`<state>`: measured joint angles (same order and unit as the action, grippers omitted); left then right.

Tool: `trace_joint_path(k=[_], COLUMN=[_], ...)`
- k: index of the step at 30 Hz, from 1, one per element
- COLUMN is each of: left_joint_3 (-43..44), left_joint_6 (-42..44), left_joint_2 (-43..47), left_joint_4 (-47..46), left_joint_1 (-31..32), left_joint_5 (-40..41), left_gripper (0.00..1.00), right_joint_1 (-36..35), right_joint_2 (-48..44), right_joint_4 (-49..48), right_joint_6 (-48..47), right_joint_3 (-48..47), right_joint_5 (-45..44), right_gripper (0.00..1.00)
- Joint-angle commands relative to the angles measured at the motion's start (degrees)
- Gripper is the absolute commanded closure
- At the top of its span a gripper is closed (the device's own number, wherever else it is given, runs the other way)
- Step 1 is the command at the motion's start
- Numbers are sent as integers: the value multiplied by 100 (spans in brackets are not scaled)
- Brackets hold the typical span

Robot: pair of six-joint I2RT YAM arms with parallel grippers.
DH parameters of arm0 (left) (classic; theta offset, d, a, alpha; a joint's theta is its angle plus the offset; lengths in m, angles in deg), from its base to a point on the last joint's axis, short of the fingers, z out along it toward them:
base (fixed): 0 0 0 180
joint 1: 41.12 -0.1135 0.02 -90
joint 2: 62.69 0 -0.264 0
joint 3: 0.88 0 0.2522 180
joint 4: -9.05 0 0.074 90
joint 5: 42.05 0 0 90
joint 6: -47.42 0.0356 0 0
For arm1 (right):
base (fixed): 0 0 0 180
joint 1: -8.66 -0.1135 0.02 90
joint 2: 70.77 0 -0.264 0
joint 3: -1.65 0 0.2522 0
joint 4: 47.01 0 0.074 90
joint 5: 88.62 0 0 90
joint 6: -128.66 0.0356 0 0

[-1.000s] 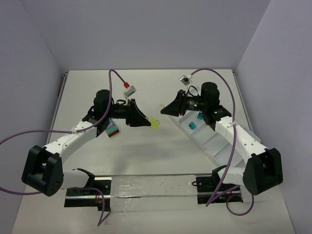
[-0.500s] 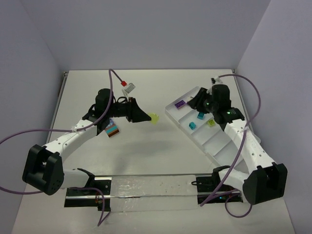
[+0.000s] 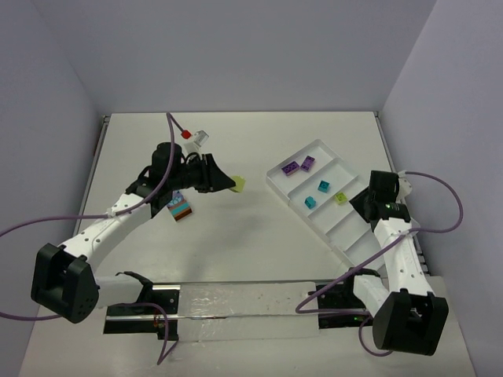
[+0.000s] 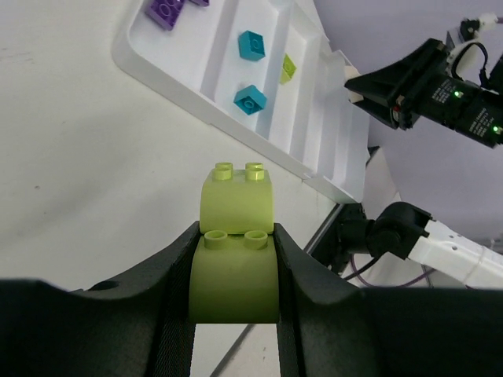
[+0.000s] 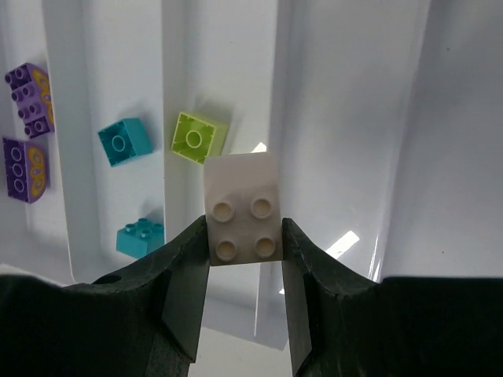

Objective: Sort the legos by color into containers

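My left gripper (image 4: 236,232) is shut on a stack of two lime green legos (image 4: 236,267) and holds it above the table, left of the white tray (image 3: 346,228); the stack also shows in the top view (image 3: 237,184). My right gripper (image 5: 244,228) is shut on a cream lego (image 5: 242,208) above the tray's middle compartments (image 5: 354,118). The end compartment holds two purple legos (image 3: 291,168). The one beside it holds two teal legos (image 3: 323,186), and the third holds one lime lego (image 3: 340,198).
A multicoloured clump of legos (image 3: 181,209) lies on the table under the left arm. A shiny rail (image 3: 236,302) runs along the near edge between the arm bases. Purple cables loop beside both arms. Walls close in on three sides.
My right gripper has pulled away from the left gripper and swung right, over the tray, with the cream lego in it. My left gripper has drawn back a little with the lime stack.
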<state>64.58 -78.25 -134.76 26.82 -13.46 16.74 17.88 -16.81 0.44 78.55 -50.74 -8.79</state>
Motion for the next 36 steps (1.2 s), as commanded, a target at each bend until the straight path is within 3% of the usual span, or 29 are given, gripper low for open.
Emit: trace_joint_path(k=[1, 4, 8, 18, 21, 26, 28, 36], left_joint_3=[439, 512, 573, 721, 760, 789, 789, 909], left_joint_6=[134, 179, 234, 399, 467, 424, 368, 346], left_joint_2=[203, 137, 0, -264, -286, -324, -325, -245], left_joint_4=[550, 697, 731, 899, 1032, 1045, 1014, 1092], left_joint_1=[-1, 2, 3, 3, 3, 3, 3, 3], left_joint_5=[602, 691, 660, 718, 860, 875, 845, 704], left_gripper=[100, 100, 100, 100, 100, 100, 100, 100], right_joint_1=[83, 121, 211, 350, 352, 352, 361, 356], right_joint_2=[-106, -96, -36, 567, 674, 672, 651, 199], right_joint_4=[26, 73, 90, -136, -214, -280, -302, -376], right_joint_6=[401, 506, 588, 521, 468, 334, 292, -185], right_joint_3=[72, 174, 185, 206, 209, 171, 172, -3], right_joint_5=[-601, -955, -1299, -1300, -1270, -1235, -1250, -788], right_gripper=[100, 100, 93, 85, 70, 38, 34, 34])
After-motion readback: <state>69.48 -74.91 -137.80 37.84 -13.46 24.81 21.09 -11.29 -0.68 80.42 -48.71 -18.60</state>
